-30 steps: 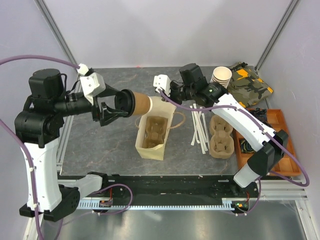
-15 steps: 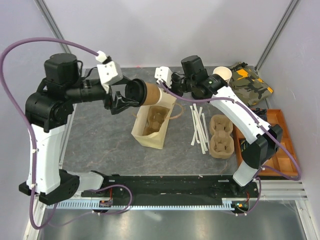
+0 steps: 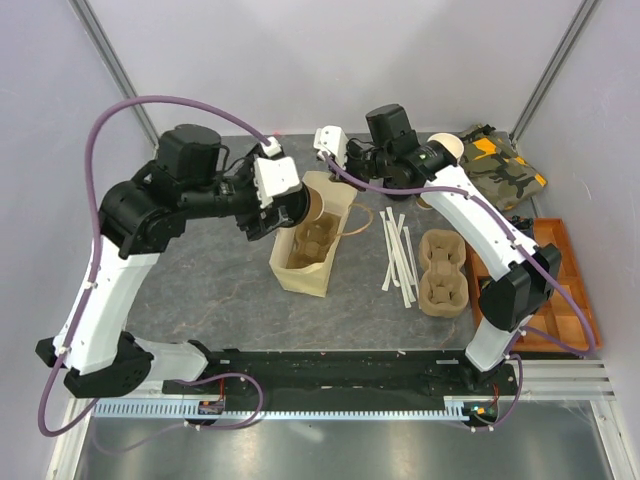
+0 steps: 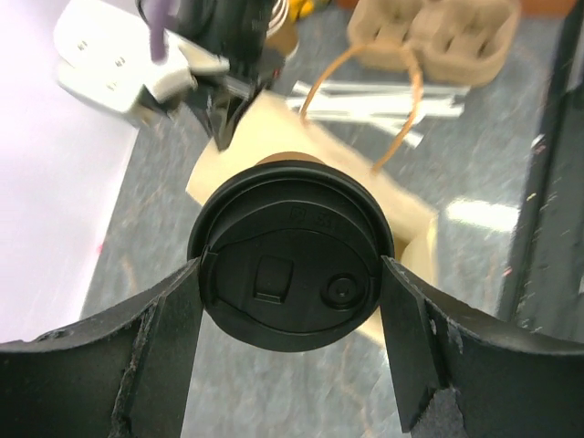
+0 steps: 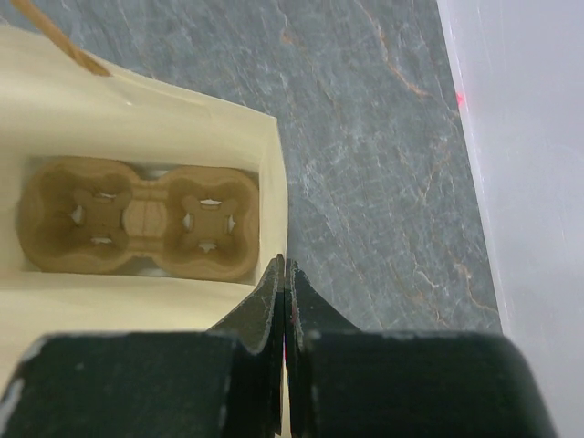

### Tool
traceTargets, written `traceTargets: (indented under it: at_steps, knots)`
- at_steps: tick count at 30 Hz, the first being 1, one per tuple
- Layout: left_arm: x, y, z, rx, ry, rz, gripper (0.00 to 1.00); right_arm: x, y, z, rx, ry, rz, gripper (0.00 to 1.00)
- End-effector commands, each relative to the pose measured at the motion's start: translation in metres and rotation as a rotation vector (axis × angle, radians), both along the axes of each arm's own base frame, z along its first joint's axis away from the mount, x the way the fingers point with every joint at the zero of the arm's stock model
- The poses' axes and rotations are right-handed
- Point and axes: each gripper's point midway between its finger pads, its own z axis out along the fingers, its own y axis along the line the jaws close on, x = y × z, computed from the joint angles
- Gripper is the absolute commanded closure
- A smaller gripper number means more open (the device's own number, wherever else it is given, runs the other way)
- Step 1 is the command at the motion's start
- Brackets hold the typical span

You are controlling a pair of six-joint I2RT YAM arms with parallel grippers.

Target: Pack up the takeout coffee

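1. The left tool (image 4: 291, 266) grasps the coffee (image 4: 274, 292), with 1 finger (image 4: 173, 328) on each side of the black lid's rim.
2. The coffee lies on its side. Its long axis runs straight ahead of that tool, with the lid facing back at the wrist and the brown base pointing forward.
3. The cup is held off the bench (image 3: 200, 280), at the open mouth of the bag (image 3: 298, 280), which stands ahead of and below the left tool.
4. The right tool (image 5: 284, 274) is clenched on the bag's rim, the paper edge running into its tips.
5. Below the right tool, a 2-cup carrier (image 5: 137, 219) lies flat on the bag's floor.
6. The right tool sits just beyond the cup's base, ahead of the left tool.
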Motion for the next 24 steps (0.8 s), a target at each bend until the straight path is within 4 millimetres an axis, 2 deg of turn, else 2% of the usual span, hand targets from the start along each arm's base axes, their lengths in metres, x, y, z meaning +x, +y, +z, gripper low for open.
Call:
traceTargets:
  at_steps: [1, 8, 14, 19, 24]
  knots:
    - [0.012, 0.013, -0.004, 0.119, -0.144, 0.057, 0.71, -0.008, 0.013, 0.036, 0.093, -0.023, 0.046, 1.0]
    - [0.004, 0.003, -0.025, 0.238, -0.222, 0.001, 0.71, -0.031, 0.027, 0.04, 0.097, 0.002, 0.087, 1.0]
    - [-0.005, -0.008, -0.035, 0.289, -0.257, -0.043, 0.71, -0.051, 0.034, 0.041, 0.101, 0.025, 0.102, 1.0]
    - [-0.005, -0.008, -0.053, 0.364, -0.288, -0.064, 0.71, -0.059, 0.033, 0.049, 0.121, 0.03, 0.101, 1.0]
    - [-0.01, -0.011, -0.057, 0.398, -0.318, -0.09, 0.71, -0.062, 0.031, 0.046, 0.116, 0.041, 0.088, 1.0]
